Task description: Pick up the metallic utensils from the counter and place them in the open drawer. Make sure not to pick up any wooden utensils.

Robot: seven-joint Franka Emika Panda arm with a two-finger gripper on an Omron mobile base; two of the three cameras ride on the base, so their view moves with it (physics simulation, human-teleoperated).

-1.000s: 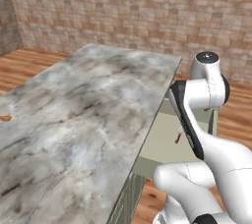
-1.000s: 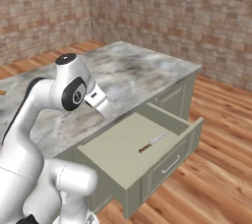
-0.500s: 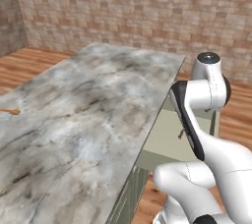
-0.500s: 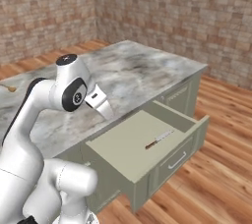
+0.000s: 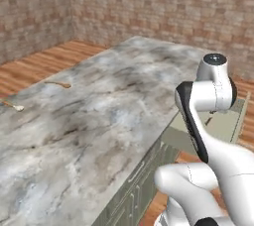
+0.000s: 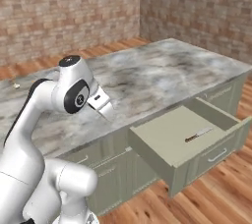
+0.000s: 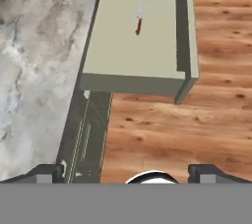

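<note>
The utensil with a red-brown handle and pale silvery end [image 7: 139, 21] lies inside the open sage-green drawer [image 6: 162, 155], and it also appears there from the right [image 6: 198, 135]. My gripper [image 7: 127, 175] is open and holds nothing, its fingertips [image 7: 47, 171] wide apart; it hangs over the counter's front edge, left of the drawer [image 7: 133, 81]. On the far left of the marbled counter [image 5: 114, 116] lie the orange-brown wooden spoon [image 5: 62, 84] and the pale-headed spoon with a tan handle [image 5: 12, 105]. The dark grey spoon is out of view.
Sage-green cabinet fronts [image 6: 110, 169] run below the counter [image 6: 162, 70]. Wooden floor [image 7: 197, 120] lies in front of the drawer, and brick walls [image 5: 163, 7] stand behind the counter. My own arm [image 5: 203, 116] blocks part of the drawer in the left base view.
The whole picture has shifted: the base has turned to the left, bringing both wooden spoons into view. The arm keeps its pose and the gripper stays open.
</note>
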